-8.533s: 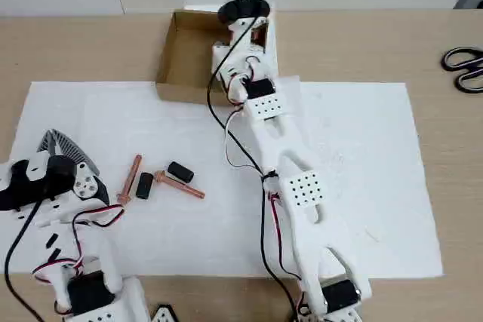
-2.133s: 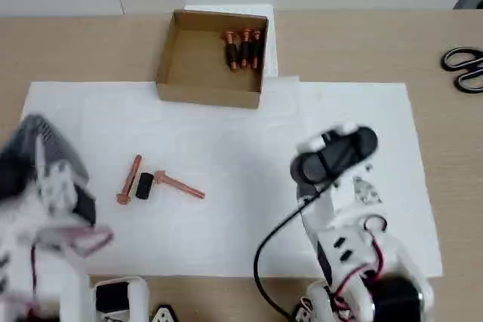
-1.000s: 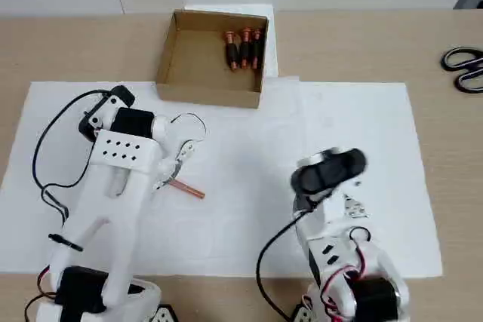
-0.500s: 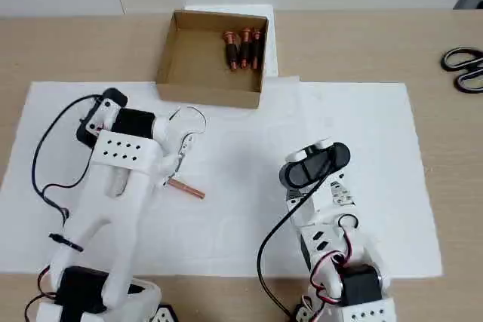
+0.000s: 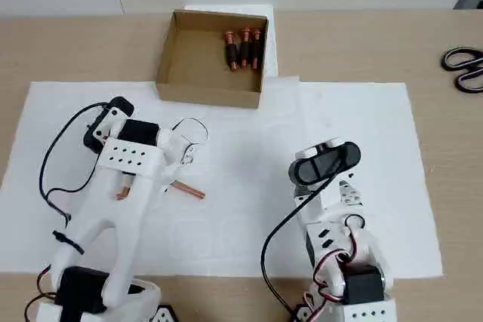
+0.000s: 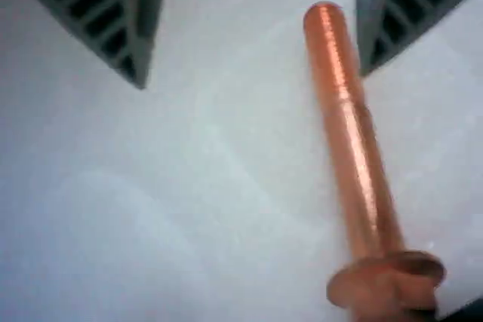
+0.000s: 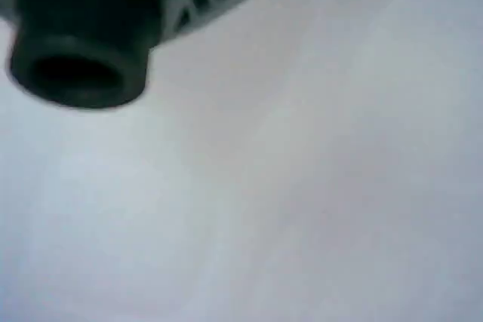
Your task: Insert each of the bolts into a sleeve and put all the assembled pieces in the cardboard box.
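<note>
The left hand (image 6: 253, 73) hangs over the white sheet (image 5: 249, 156) with its fingers spread. A copper bolt (image 6: 355, 164) lies flat on the sheet between them, nearer one finger (head toward the wrist, tip between the fingertips). The right hand (image 5: 344, 190) pinches a black sleeve (image 7: 75, 65) over the same sheet. The cardboard box (image 5: 170, 65) sits on the surface (image 5: 362, 43), well beyond both hands, and holds three assembled pieces (image 5: 243, 48) side by side.
</note>
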